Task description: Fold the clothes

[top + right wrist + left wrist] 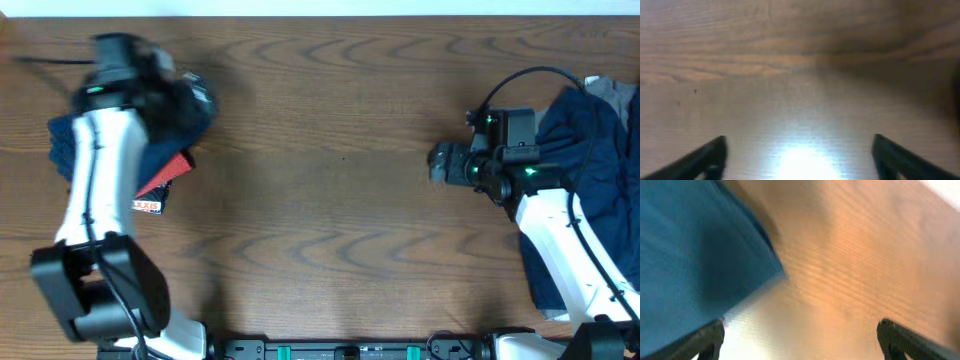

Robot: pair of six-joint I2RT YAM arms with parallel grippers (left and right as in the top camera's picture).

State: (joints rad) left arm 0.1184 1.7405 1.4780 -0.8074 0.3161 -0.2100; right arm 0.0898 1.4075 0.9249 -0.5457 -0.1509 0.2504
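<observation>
A folded stack of dark navy clothes (62, 142) with a red and black printed piece (165, 180) lies at the far left of the table, partly under my left arm. My left gripper (195, 95) hovers at the stack's right edge, open and empty. In the left wrist view its jaws (800, 340) are wide apart over bare wood, with blue cloth (695, 250) to their left. A loose pile of navy clothes (590, 160) with a grey piece (612, 92) lies at the far right. My right gripper (440, 162) is open and empty, left of that pile; its jaws (800, 157) are over bare wood.
The wooden table (330, 170) runs between the two piles. Its far edge is along the top of the overhead view. A black cable (520, 75) loops above the right wrist. The arm bases stand at the near edge.
</observation>
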